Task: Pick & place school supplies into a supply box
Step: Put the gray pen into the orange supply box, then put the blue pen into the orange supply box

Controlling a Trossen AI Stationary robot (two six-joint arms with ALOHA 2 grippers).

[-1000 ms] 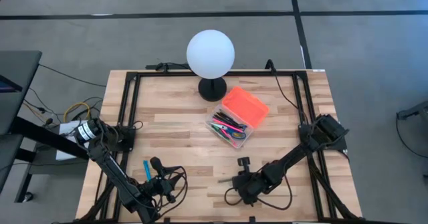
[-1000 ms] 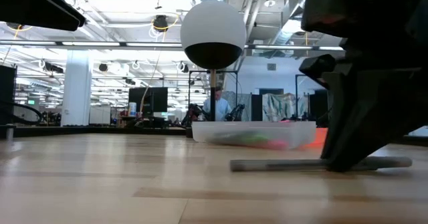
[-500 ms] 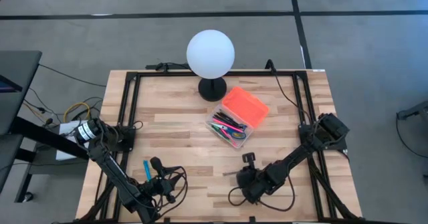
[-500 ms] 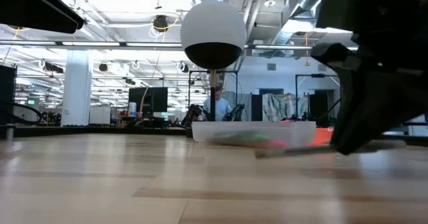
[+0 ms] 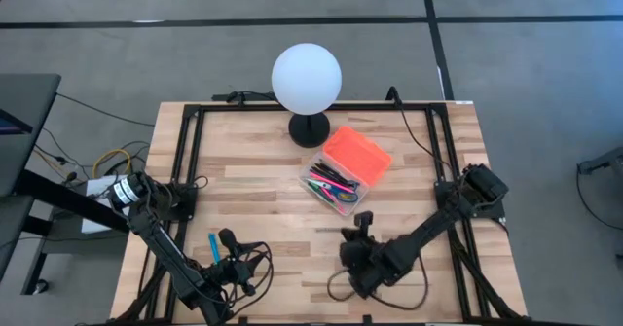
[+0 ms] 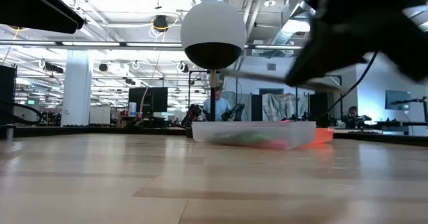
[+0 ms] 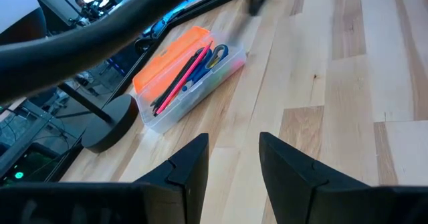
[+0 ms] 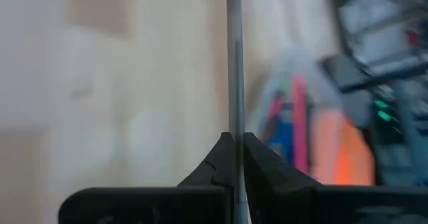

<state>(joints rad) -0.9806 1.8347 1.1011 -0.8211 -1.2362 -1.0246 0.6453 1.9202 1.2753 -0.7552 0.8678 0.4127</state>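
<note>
1. Left of the table's middle, near the front, the left gripper point(image 5: 226, 240) waits well above the wood. Its fingers point(image 7: 190, 167) stand apart with nothing between them.
2. Just beside that gripper lies a blue marker point(image 5: 213, 246), flat on the wood and well apart from the box. It is the one loose supply that the overhead view shows on the table, so it looks to be left to fetch.
3. Toward the middle, at the back, a white globe lamp point(image 5: 306, 78) stands on a black base, no part of the job.
4. Right of the lamp's base sits the supply box point(image 5: 336, 185), a clear case with its orange lid point(image 5: 356, 155) swung open toward the far right corner. Inside lie pens and markers in pink, black, green and blue point(image 7: 190, 73), and what seem to be blue scissor handles. Most of the job looks done.
5. In front of the box, the right gripper point(image 5: 361, 225) is closed tight on a thin grey pencil point(image 8: 233, 63), held near one end. In the table-level view the pencil point(image 6: 281, 79) hangs clear of the wood and roughly level, above the height of the box. From above, its free end points left, near the box but not yet over it.
6. As I judge it, the pencil is mid-carry. It has yet to be brought over the open case and let go; the blue marker would follow.
</note>
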